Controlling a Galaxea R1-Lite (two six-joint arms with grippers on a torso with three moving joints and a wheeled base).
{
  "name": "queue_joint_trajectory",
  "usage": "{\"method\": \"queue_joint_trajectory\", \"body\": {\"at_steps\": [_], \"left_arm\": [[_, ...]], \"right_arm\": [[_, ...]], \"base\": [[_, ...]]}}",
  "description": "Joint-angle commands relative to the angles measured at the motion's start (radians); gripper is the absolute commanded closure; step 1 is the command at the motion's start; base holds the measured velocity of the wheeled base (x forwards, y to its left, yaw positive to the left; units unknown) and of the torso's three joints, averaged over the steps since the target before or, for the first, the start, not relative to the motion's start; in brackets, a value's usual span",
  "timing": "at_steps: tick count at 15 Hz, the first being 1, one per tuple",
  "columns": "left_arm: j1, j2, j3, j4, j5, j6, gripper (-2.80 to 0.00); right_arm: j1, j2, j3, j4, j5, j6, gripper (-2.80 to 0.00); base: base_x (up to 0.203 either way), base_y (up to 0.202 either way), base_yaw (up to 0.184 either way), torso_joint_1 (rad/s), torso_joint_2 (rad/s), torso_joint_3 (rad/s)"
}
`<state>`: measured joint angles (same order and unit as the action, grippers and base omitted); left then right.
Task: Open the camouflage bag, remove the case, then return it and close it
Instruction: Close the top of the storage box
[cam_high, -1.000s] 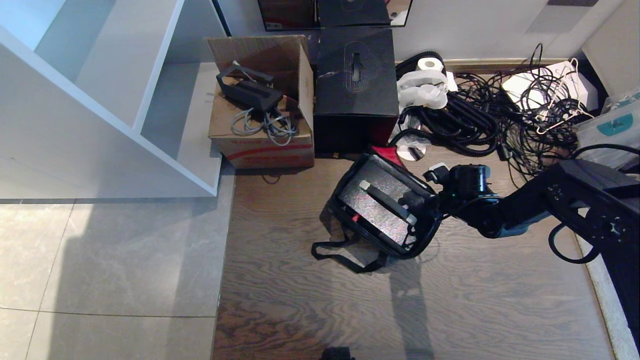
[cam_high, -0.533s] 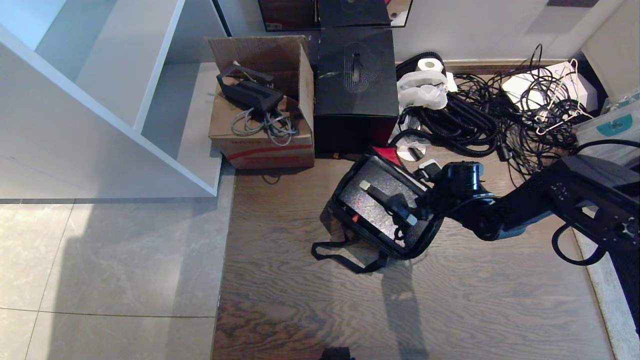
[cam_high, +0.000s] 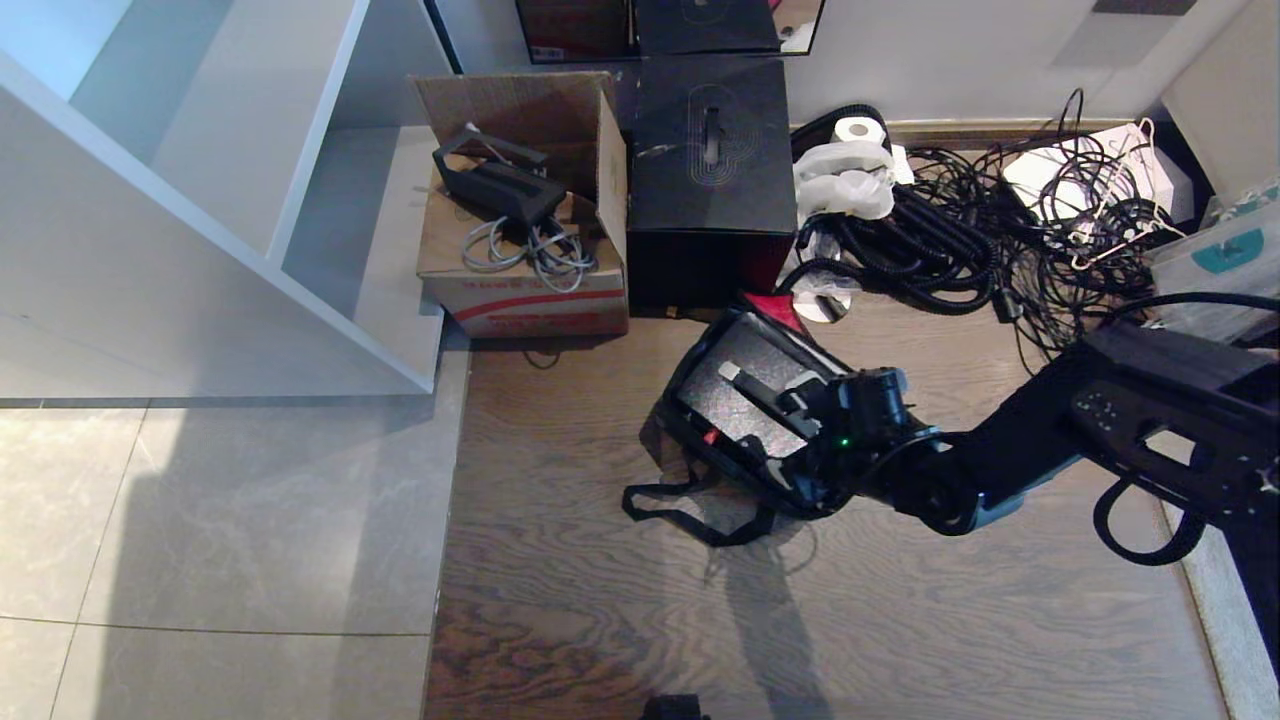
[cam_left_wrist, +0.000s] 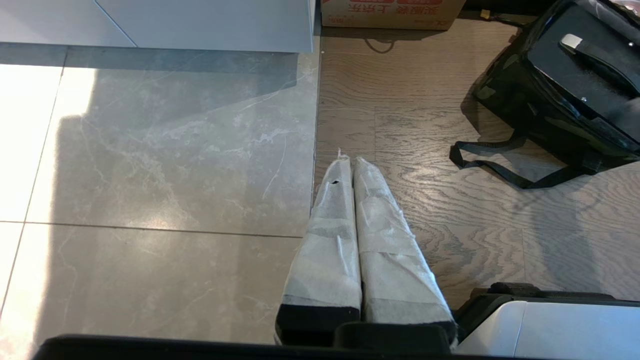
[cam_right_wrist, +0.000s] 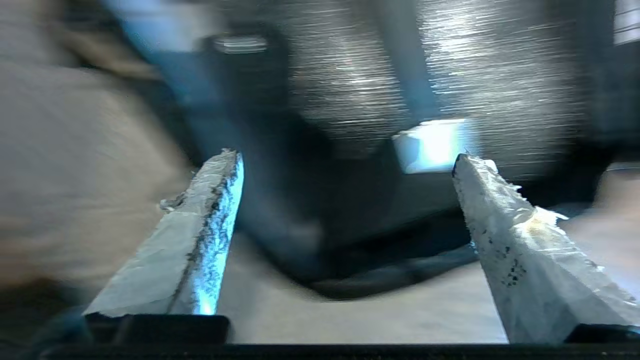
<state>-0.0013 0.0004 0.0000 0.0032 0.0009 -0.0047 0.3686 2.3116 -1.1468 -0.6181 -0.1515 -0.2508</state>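
The camouflage bag (cam_high: 676, 398) lies open on the wood floor, its black strap (cam_high: 672, 505) trailing toward me. Inside it sits the case (cam_high: 735, 408), flat and black, with one pale handle end (cam_high: 728, 370) and a small red latch (cam_high: 710, 437) showing. My right gripper (cam_high: 790, 430) hangs open over the case's near right end and hides the handle's other end. In the right wrist view the right gripper (cam_right_wrist: 346, 155) stands wide apart, holding nothing, with a pale handle end (cam_right_wrist: 430, 145) just ahead. My left gripper (cam_left_wrist: 350, 160) is shut and parked well above the floor, left of the bag (cam_left_wrist: 505, 95).
A cardboard box (cam_high: 520, 255) and a bigger black cube box (cam_high: 710, 170) stand behind the bag. A tangle of black cables (cam_high: 990, 235) fills the back right. A white shelf unit (cam_high: 250, 200) is at the left, with grey tiles (cam_high: 230, 540) in front of it.
My right gripper has opened and swung from the bag's far right edge toward me, coming over the case's near end. The bag, the case and the left arm have stayed put.
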Motion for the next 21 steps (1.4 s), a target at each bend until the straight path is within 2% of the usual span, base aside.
{"method": "queue_joint_trajectory", "body": {"at_steps": [1,5,11,12,13,15,21], "left_arm": [[0.000,0.000,0.000,0.000,0.001,-0.001,0.00],[0.000,0.000,0.000,0.000,0.001,-0.001,0.00],[0.000,0.000,0.000,0.000,0.001,0.000,0.00],[0.000,0.000,0.000,0.000,0.001,-0.001,0.00],[0.000,0.000,0.000,0.000,0.001,0.000,0.00],[0.000,0.000,0.000,0.000,0.001,0.000,0.00],[0.000,0.000,0.000,0.000,0.001,0.000,0.00]], "right_arm": [[0.037,0.053,0.009,-0.002,-0.002,0.058,-2.80],[0.075,0.113,-0.003,0.022,0.002,0.166,-2.80],[0.096,0.197,-0.049,0.013,-0.005,0.192,-2.80],[0.096,0.210,-0.048,0.002,-0.008,0.195,-1.60],[0.096,0.220,-0.050,-0.023,-0.009,0.195,0.00],[0.098,0.228,-0.047,-0.055,-0.016,0.192,0.00],[0.130,0.213,0.028,-0.172,-0.178,0.192,0.00]], "base": [[0.000,0.000,0.000,0.000,0.00,0.000],[0.000,0.000,0.000,0.000,0.00,0.000],[0.000,0.000,0.000,0.000,0.00,0.000],[0.000,0.000,0.000,0.000,0.00,0.000],[0.000,0.000,0.000,0.000,0.00,0.000],[0.000,0.000,0.000,0.000,0.00,0.000],[0.000,0.000,0.000,0.000,0.00,0.000]]}}
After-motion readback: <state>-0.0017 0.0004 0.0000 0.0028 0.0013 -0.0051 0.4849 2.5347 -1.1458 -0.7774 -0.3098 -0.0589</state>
